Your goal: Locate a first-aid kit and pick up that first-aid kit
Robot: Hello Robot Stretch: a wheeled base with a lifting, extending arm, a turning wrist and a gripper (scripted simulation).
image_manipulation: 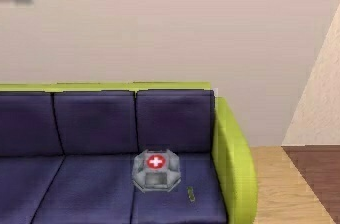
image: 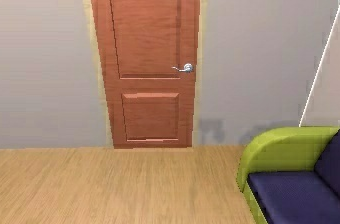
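The first-aid kit [image_manipulation: 155,170] is found on the sofa [image_manipulation: 38,125], on the gripper's reaching side; a reach is called for (gripper state cannot be told).

- A brown panelled door [image: 148,70] stands shut in the grey wall [image: 33,70] ahead, with a silver lever handle [image: 184,68] at its right edge (about halfway up).
- A wooden floor [image: 98,185] runs from the door's foot to the forward view's bottom edge.
- A sofa [image: 283,150] with lime-green arms and dark blue cushions sits at the forward view's lower right corner.
- In the arm side view, the sofa's back has three blue cushions [image_manipulation: 93,120] side by side, and its green arm [image_manipulation: 233,150] closes the right end.
- A small slim item [image_manipulation: 192,194] lies on the right-hand seat cushion, near that arm (too small to tell what it is).
- A cream wall [image_manipulation: 328,90] rises at the arm side view's right.
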